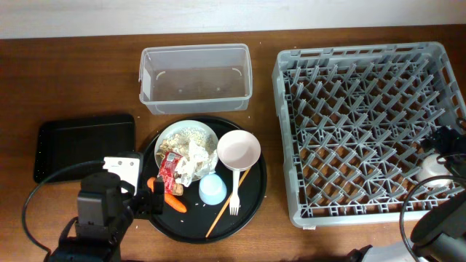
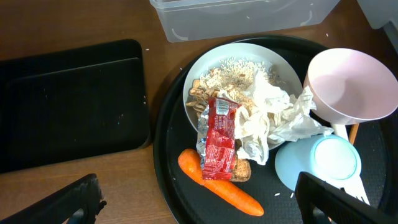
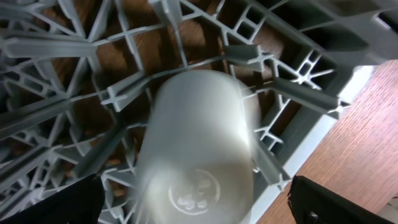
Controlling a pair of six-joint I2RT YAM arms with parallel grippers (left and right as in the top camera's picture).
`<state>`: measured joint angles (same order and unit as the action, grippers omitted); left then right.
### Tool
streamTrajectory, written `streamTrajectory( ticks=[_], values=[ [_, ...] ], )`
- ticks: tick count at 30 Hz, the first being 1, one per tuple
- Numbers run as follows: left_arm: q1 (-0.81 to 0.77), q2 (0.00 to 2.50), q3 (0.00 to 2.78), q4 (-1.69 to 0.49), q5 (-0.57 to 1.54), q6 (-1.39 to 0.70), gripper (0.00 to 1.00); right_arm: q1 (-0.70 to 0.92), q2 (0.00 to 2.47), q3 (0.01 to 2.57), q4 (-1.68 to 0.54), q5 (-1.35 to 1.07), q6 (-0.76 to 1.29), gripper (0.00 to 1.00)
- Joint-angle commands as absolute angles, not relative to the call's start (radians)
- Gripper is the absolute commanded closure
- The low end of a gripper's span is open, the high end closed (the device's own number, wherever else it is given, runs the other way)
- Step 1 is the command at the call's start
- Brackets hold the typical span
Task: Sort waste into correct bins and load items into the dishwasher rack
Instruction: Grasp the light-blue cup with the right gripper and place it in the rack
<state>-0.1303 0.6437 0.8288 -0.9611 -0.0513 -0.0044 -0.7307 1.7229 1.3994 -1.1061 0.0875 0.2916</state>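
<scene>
Overhead, you find the waste heaped on the white plate (image 1: 167,135) on the round black tray (image 1: 253,198). It holds rice (image 1: 186,133), crumpled tissues (image 1: 193,161) and the red wrapper (image 1: 170,169), and the carrot (image 1: 173,201) lies just off its near rim. The pink bowl (image 1: 239,149) overlaps the plate's right side. The blue cup (image 1: 212,189), fork (image 1: 234,198) and chopstick (image 1: 224,209) lie beside it.

Your left gripper (image 1: 154,198) hovers by the carrot with its fingers (image 2: 78,200) spread wide and empty. The clear tub (image 1: 195,49) sits behind the round tray and the small black tray (image 1: 86,145) to its left.

The white cup (image 3: 196,149), blurred, rests in the rack (image 1: 364,124) near its right edge. It sits between your right gripper's (image 1: 441,149) wide-apart fingers (image 3: 336,202), which do not touch it.
</scene>
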Motion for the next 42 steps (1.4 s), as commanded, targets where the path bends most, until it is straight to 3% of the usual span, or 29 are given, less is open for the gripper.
streamTrajectory(
  ticks=[1, 6, 11, 14, 19, 23, 30, 37, 42],
  values=[
    [-0.126, 0.642, 0.850, -0.960, -0.041, -0.014, 0.01, -0.733, 1.724, 1.392, -1.108, 0.033, 0.293, 0.01],
    [-0.126, 0.642, 0.850, -0.960, -0.041, -0.014, 0.01, -0.732, 1.697, 1.393, -1.118, -0.035, 0.266, 0.00],
    [-0.126, 0.642, 0.850, -0.958, -0.041, -0.014, 0.01, -0.703, 1.478, 1.393, -1.163, -0.162, 0.189, 0.00],
    [-0.126, 0.642, 0.850, -0.957, -0.041, -0.014, 0.01, -0.551, 1.367, 1.393, -1.223, -0.218, 0.127, 0.00],
    [-0.126, 0.642, 0.850, -0.956, -0.041, -0.014, 0.01, -0.067, 1.342, 1.393, -1.264, -0.202, 0.145, 0.02],
    [-0.107, 0.643, 0.850, -0.958, -0.044, -0.085, 0.01, 0.213, 1.360, 1.393, -1.224, -0.183, 0.200, 0.02],
    [0.089, 0.757, 0.850, -1.042, -0.040, -0.120, 0.01, 0.457, 1.448, 1.393, -1.168, -0.199, 0.199, 0.02],
    [0.096, 0.771, 0.850, -1.042, -0.041, -0.120, 0.01, 0.761, 1.648, 1.393, -1.067, -0.194, 0.199, 0.00],
    [0.096, 0.771, 0.850, -1.042, -0.041, -0.119, 0.01, 0.910, 1.753, 1.393, -0.992, -0.055, 0.255, 0.00]
  ],
)
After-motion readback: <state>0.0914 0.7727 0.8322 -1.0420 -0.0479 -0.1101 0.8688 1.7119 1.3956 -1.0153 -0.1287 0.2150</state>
